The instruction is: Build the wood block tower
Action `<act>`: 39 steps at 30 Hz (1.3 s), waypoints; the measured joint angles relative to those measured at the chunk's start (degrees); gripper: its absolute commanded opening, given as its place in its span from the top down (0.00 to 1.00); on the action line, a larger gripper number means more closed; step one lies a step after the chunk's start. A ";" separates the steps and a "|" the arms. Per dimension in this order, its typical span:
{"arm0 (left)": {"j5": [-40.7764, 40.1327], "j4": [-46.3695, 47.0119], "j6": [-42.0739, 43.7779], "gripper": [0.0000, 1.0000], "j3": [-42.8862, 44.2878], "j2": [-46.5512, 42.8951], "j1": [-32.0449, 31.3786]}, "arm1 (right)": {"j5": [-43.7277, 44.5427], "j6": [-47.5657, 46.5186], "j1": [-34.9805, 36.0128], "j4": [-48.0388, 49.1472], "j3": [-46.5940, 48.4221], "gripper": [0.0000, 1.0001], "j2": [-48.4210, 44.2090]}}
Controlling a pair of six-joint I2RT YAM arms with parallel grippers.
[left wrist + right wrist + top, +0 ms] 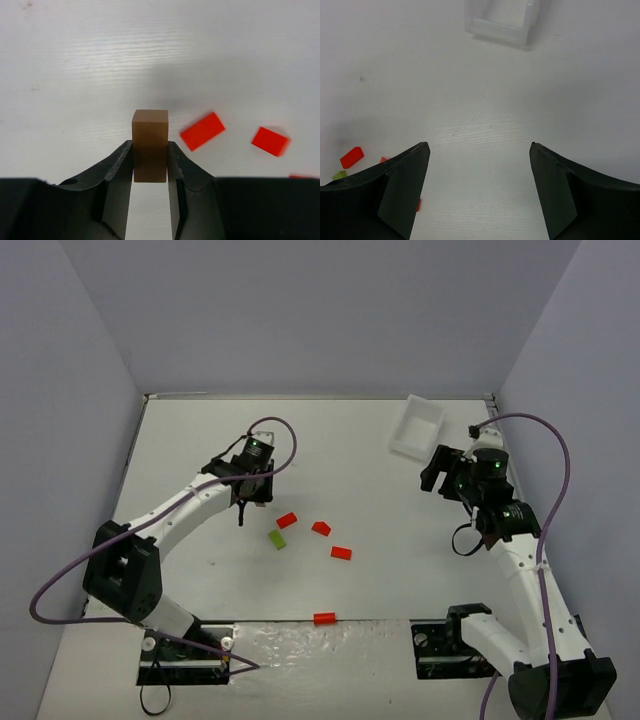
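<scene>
Clearly no tower stands yet: the blocks lie loose on the bench (pixel 200 440). The left end effector (pixel 150 152) is clamped on a tan block (pixel 150 142), which stands upright between its two dark fingers (pixel 120 165); whether the block's lower end touches the bench I cannot tell. In the top view this left end effector sits left of the bench's middle, pointing down.

Just to its right, around the middle of the bench, lie three red blocks (pixel 287 520) (pixel 321 528) (pixel 341 553) and a green block (pixel 277 539), all flat, apart from one another and unstacked. One more red block (pixel 324 618) lies alone at the near edge, about midway along it.

The right end effector (pixel 479 146) has its jaws spread wide with nothing between them, above bare bench toward the right edge. A white tray (pixel 417 427) sits near the far right corner.
</scene>
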 measured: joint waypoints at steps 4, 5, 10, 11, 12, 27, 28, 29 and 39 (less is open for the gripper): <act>1.77 -0.07 3.40 1.00 -0.36 1.90 6.52 | -0.22 -0.19 1.13 0.00 0.00 0.21 0.42; 2.16 0.01 4.24 1.00 -0.55 2.32 7.66 | -0.25 -0.20 1.40 0.00 0.00 0.21 0.52; 4.39 0.50 8.28 1.00 -0.87 5.76 11.84 | -0.60 -0.36 2.75 0.00 0.00 0.21 1.63; 4.60 0.70 8.82 0.99 -0.90 6.49 12.37 | -0.61 -0.43 3.03 0.00 0.00 0.21 1.89; 4.77 0.94 9.24 0.99 -0.98 7.16 12.82 | -0.61 -0.51 3.28 0.00 0.00 0.21 2.13; 6.20 6.63 9.43 0.73 -5.10 10.83 14.14 | -0.61 -2.37 4.77 0.00 0.02 0.20 4.56; 6.18 6.80 9.25 0.72 -5.18 10.83 14.14 | -0.61 -2.50 4.88 0.00 0.02 0.20 4.56; 6.17 6.93 9.10 0.71 -5.28 10.83 14.14 | -0.61 -2.58 4.95 0.02 0.02 0.20 4.56; 6.02 7.55 7.83 0.40 -5.90 10.70 14.14 | -0.61 -2.98 5.03 0.00 0.02 0.20 5.23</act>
